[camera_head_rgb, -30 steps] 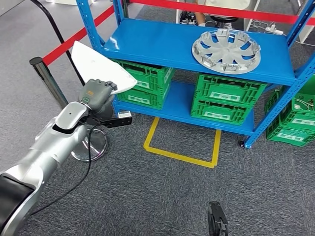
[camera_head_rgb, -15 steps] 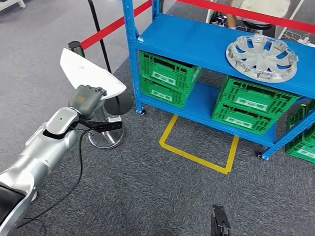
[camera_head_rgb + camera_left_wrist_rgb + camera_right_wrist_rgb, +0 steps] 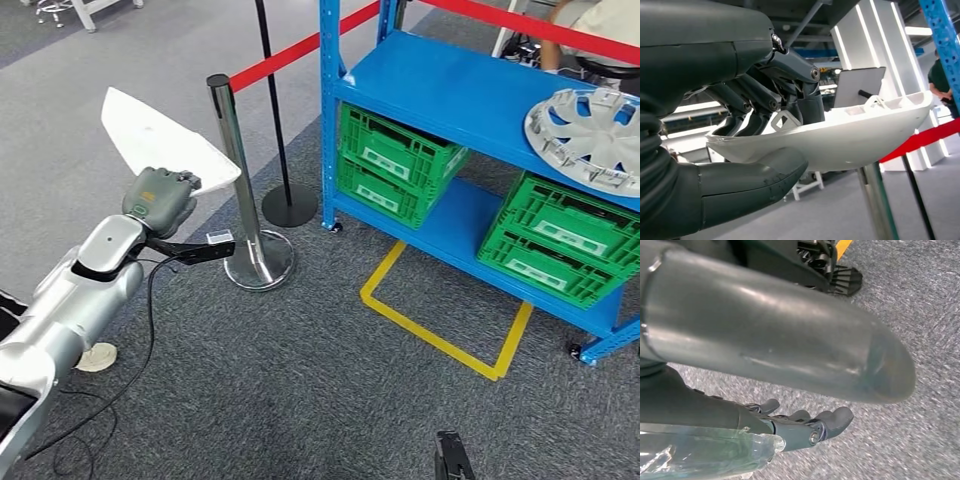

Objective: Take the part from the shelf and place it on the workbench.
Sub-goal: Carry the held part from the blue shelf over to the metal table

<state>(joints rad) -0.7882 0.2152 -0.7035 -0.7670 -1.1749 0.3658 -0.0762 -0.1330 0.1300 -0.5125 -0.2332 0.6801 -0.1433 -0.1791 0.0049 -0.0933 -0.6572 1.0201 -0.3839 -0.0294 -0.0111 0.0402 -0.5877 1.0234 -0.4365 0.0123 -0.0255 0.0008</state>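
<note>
**A:** How far along is the task?

**B:** The first half looks done. The left hand (image 3: 157,196) holds a white part (image 3: 155,141), a flat, curved, pointed plastic shell, out in the open air, well apart from the blue shelf (image 3: 468,95). The workbench is nowhere to be seen, so setting the part down on its surface is yet to come.

**A:** What is around the robot?

**B:** Grey carpet, with a chrome post (image 3: 235,170) carrying a red barrier belt (image 3: 298,47) just beside the part. On the shelf sit green crates (image 3: 392,165) and a silver wheel cover (image 3: 592,125). A yellow taped outline (image 3: 441,325) marks the floor in front of the shelf.

**A:** How is the left arm posed?

**B:** It reaches forward and up from the lower left, the silver forearm (image 3: 83,295) rising to the hand at about shelf height. The part sticks out roughly level beyond the hand, its tip pointing away to the upper left.

**A:** And the fingers?

**B:** The wrist camera shows the dark fingers (image 3: 753,102) closed over the part's upper rim and the thick thumb (image 3: 753,182) pressed beneath it, so the shell (image 3: 851,135) is clamped between them.

**A:** The right hand?

**B:** The right hand (image 3: 798,427) hangs low over the carpet. Its fingers (image 3: 836,417) are loosely curled with nothing in them; I judge them relaxed rather than gripping.
</note>
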